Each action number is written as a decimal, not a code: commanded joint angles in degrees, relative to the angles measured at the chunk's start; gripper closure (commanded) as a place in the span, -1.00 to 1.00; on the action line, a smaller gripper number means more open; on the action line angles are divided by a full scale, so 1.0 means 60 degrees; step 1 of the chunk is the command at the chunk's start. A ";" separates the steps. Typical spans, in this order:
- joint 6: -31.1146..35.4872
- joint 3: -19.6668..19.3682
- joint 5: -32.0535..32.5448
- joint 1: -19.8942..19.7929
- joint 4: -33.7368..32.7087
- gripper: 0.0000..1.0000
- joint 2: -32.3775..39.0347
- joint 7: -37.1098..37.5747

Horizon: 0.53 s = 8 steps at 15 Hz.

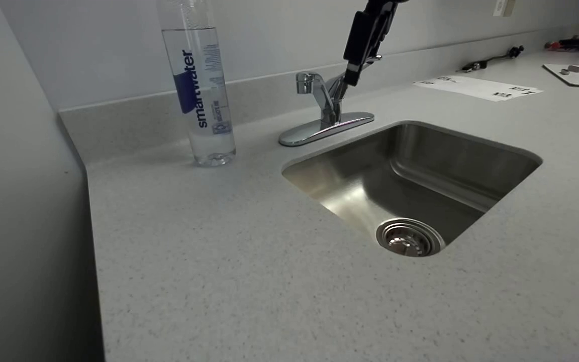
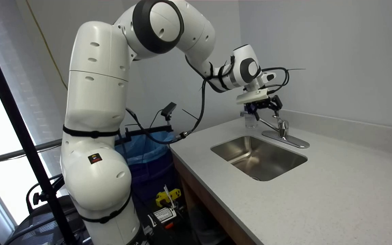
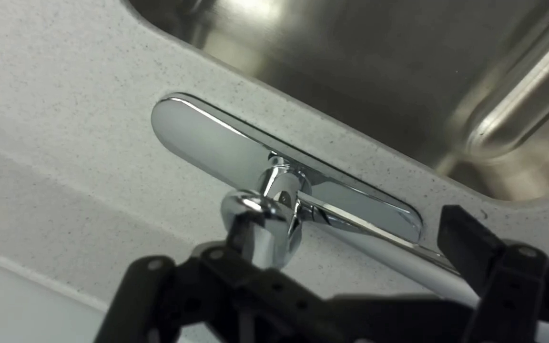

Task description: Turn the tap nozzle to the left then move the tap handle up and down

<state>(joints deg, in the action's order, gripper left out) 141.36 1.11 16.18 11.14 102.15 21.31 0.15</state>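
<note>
The tap (image 2: 283,128) stands behind the sink (image 1: 450,151), between it and the wall (image 2: 335,61). Its nozzle (image 1: 303,83) points to the robot's left, toward the water bottle (image 1: 199,95), so I think the turn is done and the handle (image 3: 255,205) is next. The claw (image 2: 267,115) has its fingers (image 3: 472,247) spread wide and grips nothing; one is right by the handle, but I cannot tell if they touch. To do this well, get a finger under the handle's tip, lift slowly, then push it down from on top. Keep the other finger off the nozzle, or it may swing. (Water could splash on the counter (image 1: 219,251), since the nozzle is not over the sink.)

The tap is shiny metal, likely slippery, so pushing seems better than pinching. The handle has a round, smooth end, and the base plate (image 3: 212,143) is long with round ends, like a mirror. The sink is duller steel with soft corners. The counter is pale with tiny specks.
</note>
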 commanded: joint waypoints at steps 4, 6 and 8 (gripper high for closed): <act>0.1662 -0.0741 0.1924 0.0287 0.0694 -1.00 -0.0240 0.1562; 0.1804 -0.0886 0.2301 0.0428 0.0713 -1.00 -0.0229 0.2052; 0.1980 -0.1074 0.2825 0.0637 0.0734 -1.00 -0.0229 0.2619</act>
<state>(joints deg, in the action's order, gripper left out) 151.25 -2.25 28.19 12.90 105.02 21.03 10.72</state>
